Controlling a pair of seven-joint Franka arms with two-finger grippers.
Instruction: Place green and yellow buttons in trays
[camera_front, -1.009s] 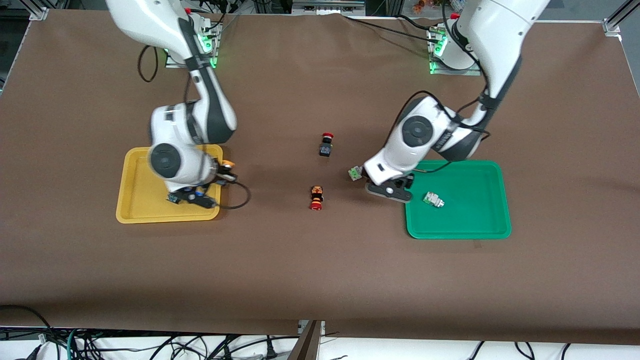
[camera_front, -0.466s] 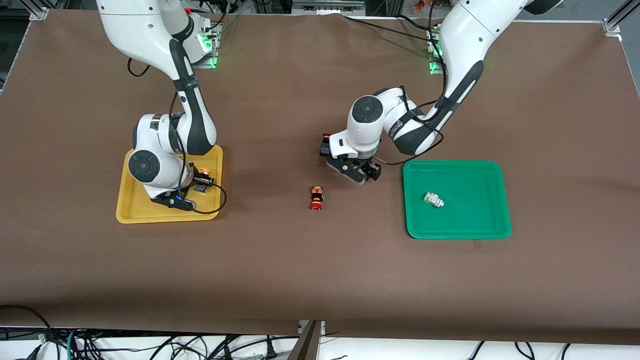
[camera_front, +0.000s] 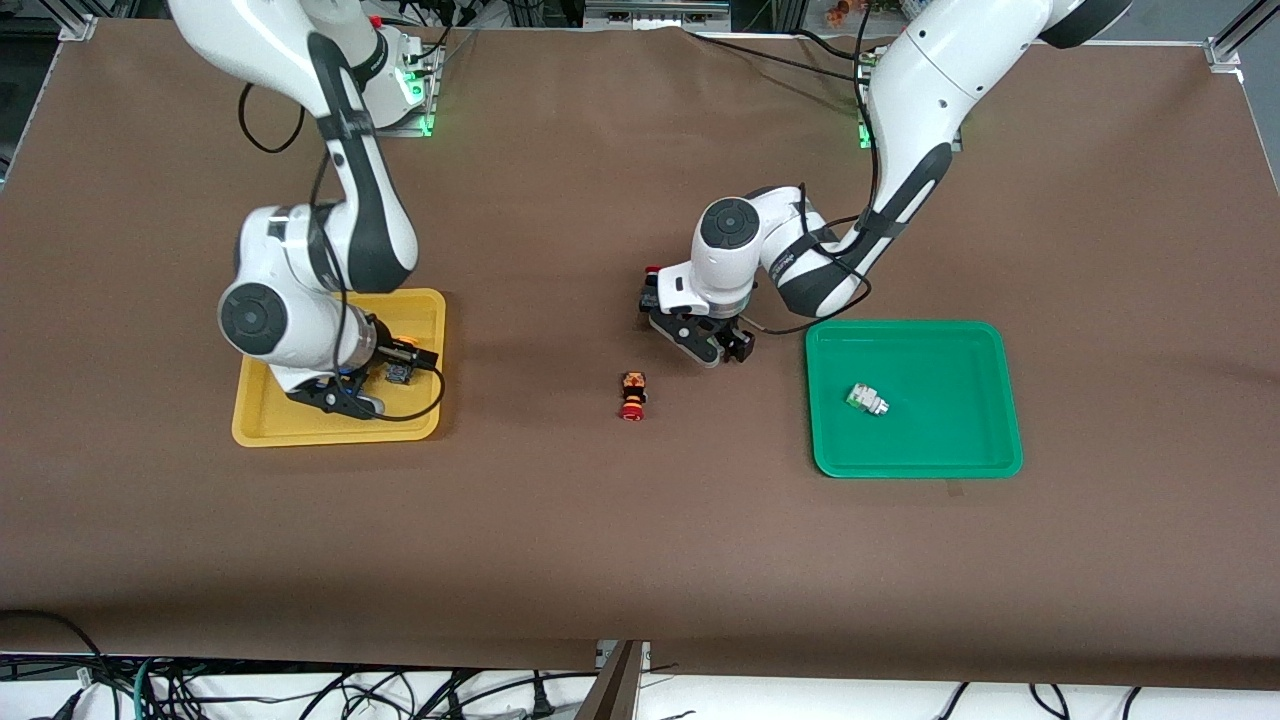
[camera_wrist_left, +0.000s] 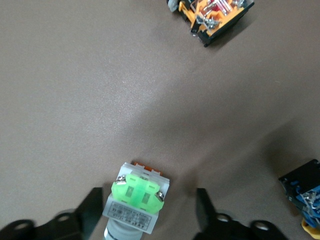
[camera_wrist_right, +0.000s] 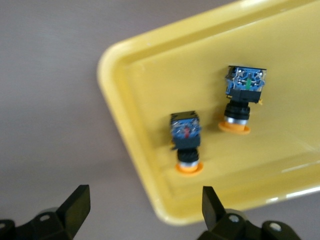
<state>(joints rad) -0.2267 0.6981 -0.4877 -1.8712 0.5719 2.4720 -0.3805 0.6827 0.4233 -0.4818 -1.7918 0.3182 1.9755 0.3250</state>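
Note:
My left gripper (camera_front: 712, 348) is open and low over the table beside the green tray (camera_front: 940, 445). Its fingers (camera_wrist_left: 92, 212) stand on either side of a white-grey button with a pale green face (camera_wrist_left: 137, 197) that lies on the table. Another green-faced button (camera_front: 866, 399) lies in the green tray. My right gripper (camera_front: 408, 356) is open and empty over the yellow tray (camera_front: 262, 415), its fingers (camera_wrist_right: 75, 205) straddling the rim (camera_wrist_right: 125, 125). Two orange-capped dark buttons (camera_wrist_right: 186, 142) (camera_wrist_right: 242, 97) lie side by side in that tray.
A red-capped switch with an orange body (camera_front: 632, 395) lies mid-table, and shows in the left wrist view (camera_wrist_left: 215, 17). A red-capped dark switch (camera_front: 651, 290) stands beside my left gripper, partly hidden by the hand.
My left gripper moved from the green tray's edge to around the green button on the table. My right gripper let an orange-capped button go in the yellow tray and drew back, open.

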